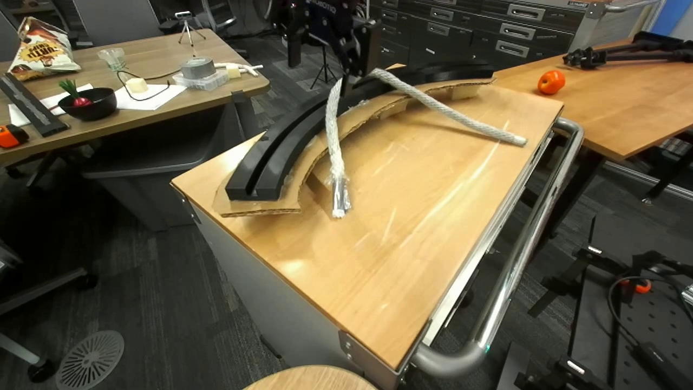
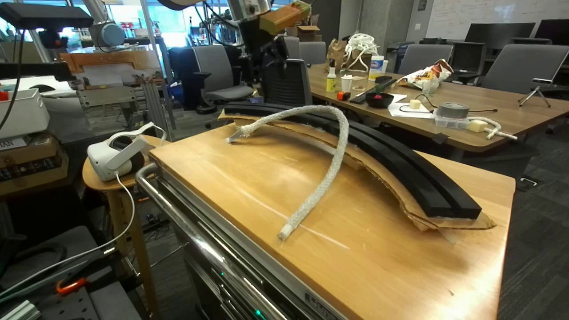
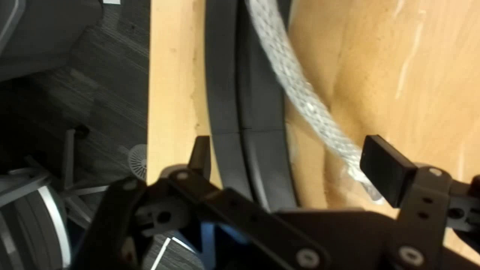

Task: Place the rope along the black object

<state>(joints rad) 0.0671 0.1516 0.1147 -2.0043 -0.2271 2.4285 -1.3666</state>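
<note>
The rope [image 1: 333, 135] is a light-grey cord bent into a wide loop, also visible in an exterior view [image 2: 341, 142]. Its bend reaches over the black object [image 1: 279, 149], and both ends extend over the tabletop on the arc's inner side. One end is wrapped in clear tape. The black object is a grooved arc on a cardboard base, also seen in an exterior view [image 2: 400, 160]. My gripper [image 3: 294, 161] is open and empty above the arc. In the wrist view the rope [image 3: 300, 90] runs from the arc [image 3: 225, 75] toward the right finger, apart from any grip.
The wooden cart top [image 1: 427, 238] has a metal rail [image 1: 520, 281] along one side. A table [image 1: 227, 59] holding a bowl, tape and a chip bag stands beyond the arc. A tomato [image 1: 551, 82] sits on another table. A headset [image 2: 111, 155] rests on a stool.
</note>
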